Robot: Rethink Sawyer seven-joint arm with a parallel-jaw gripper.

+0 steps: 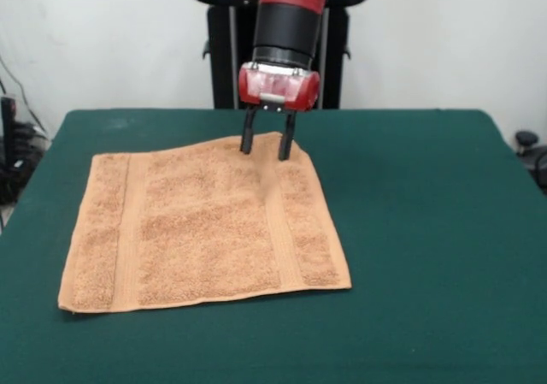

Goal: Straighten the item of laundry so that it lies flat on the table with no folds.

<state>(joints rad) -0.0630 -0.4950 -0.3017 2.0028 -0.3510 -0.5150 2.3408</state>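
The orange-tan terry towel (201, 230) lies spread out on the dark green table (427, 230), left of centre, with woven bands running near its left and right edges. Its far right corner bulges up slightly. No care label shows. My gripper (266, 149) hangs from the red and black arm over that far right corner. It is open, and the two dark fingertips (247, 147) stand apart over the towel's far edge, well above it. Nothing is held between them.
The robot's black pedestal (278, 50) stands behind the table's far edge. Dark equipment and cables (13, 144) sit off the table's left side. A dark object (534, 149) shows off the right side.
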